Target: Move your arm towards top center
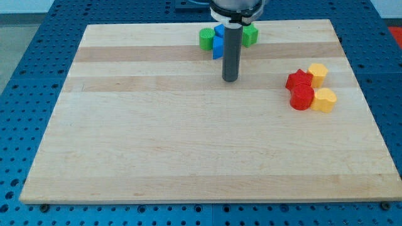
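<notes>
A pale wooden surface [188, 157] fills most of the frame, its lower half bare, resting on a blue perforated bench [25, 37]. At the right of the frame, midway up, four blocks huddle touching one another: a red cylinder [302, 97] and a yellow block [325, 100] in front, a red star-shaped block [299, 80] and a second yellow block [318, 74] just behind them. Near the upper centre, the dark rod comes down from the top of the frame and my tip [230, 80] rests on the surface, well apart from the red and yellow group. There is no claw on this arm, only the plain rod, so nothing is being pinched. Just behind the rod, at the top centre edge, sit a green block [206, 39], blue blocks [218, 44] and another green block [250, 34], partly hidden by the rod; my tip stands just in front of them, not touching.
</notes>
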